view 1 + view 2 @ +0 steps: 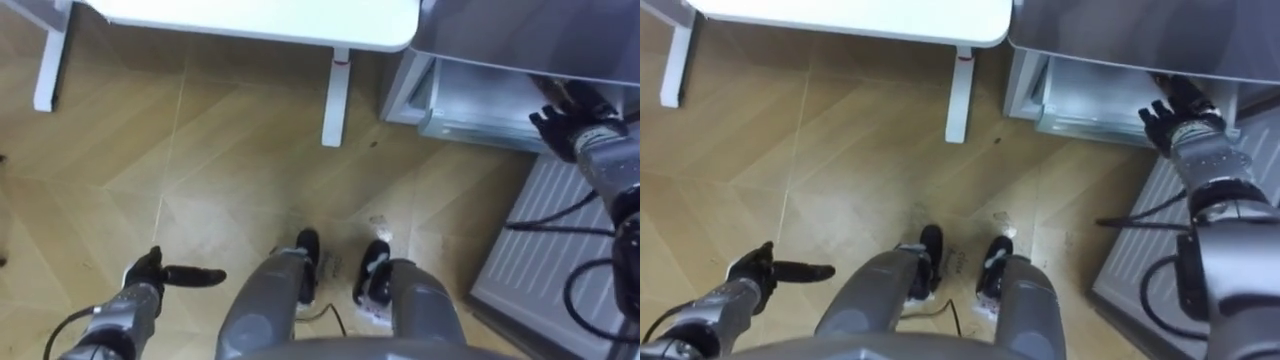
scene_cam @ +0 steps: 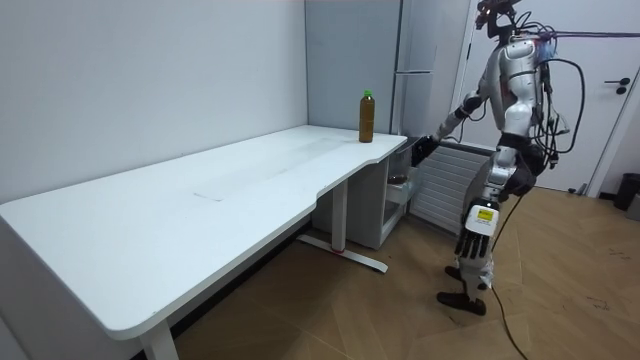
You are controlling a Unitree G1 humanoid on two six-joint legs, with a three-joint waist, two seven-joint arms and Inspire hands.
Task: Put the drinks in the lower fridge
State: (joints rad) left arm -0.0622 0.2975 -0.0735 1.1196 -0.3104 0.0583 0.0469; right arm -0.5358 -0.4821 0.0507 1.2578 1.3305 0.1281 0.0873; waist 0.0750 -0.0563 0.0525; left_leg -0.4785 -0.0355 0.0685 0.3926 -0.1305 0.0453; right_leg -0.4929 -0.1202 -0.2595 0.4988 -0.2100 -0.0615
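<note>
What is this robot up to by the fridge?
The robot stands between the long white table and the tall grey fridge. Its right hand reaches to the fridge's lower compartment, which looks open. Its left hand hangs empty and open at its side. The brown drink bottle with a green cap stands on the table's far corner, not yet picked up.

Bottle (image 2: 367, 116) on table (image 2: 200, 220) end, nr fridge (image 2: 350, 60) behind
</note>
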